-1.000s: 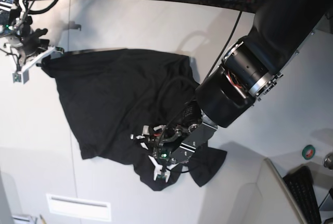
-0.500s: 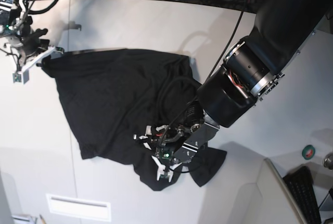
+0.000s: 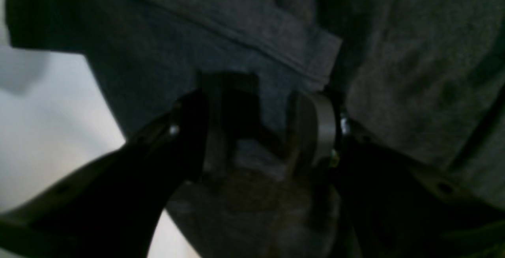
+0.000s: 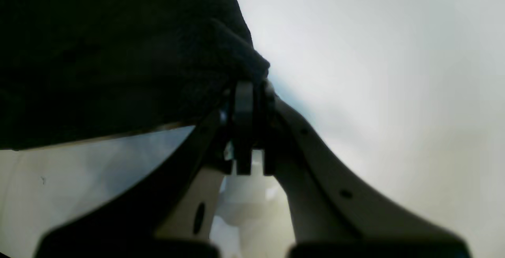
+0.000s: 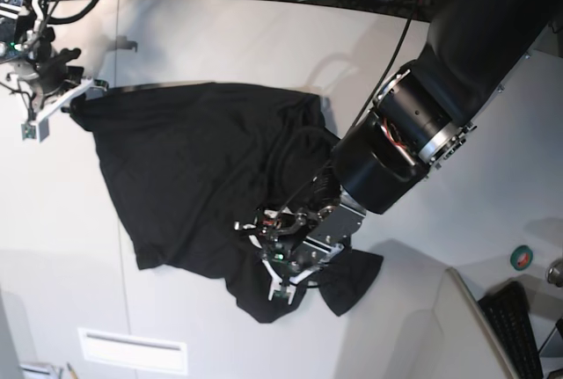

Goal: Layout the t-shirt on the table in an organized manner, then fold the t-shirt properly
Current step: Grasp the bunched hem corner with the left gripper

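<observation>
You have no readable writing, brand or label anywhere in these views.

Starting at the left of the base view, your right gripper (image 5: pixel 69 102) is pinched tight on a corner of the black t-shirt (image 5: pixel 185 168); the right wrist view shows the two fingers (image 4: pixel 243 124) pressed together with a fold of fabric caught at their tips. That corner sits near the table's (image 5: pixel 220 40) left side, with bare off-white surface above and below it.

The t-shirt lies crumpled across the middle of the table, plain black side showing, its left edge running down and inward to a lower corner. A thin dark seam line (image 5: pixel 123 256) crosses the tabletop beside that edge, and a white rectangular slot (image 5: pixel 132 351) sits near the bottom edge.

Further right, your left gripper (image 5: pixel 271 260) is down on the shirt's lower bunched part. In the left wrist view its fingers (image 3: pixel 319 128) stand apart with dark fabric and a stitched hem (image 3: pixel 276 45) between and beyond them; you cannot tell whether cloth is actually clamped.

Open tabletop lies to the right, up to a small green-and-red round object (image 5: pixel 521 258) and a black keyboard (image 5: pixel 515 326).
</observation>
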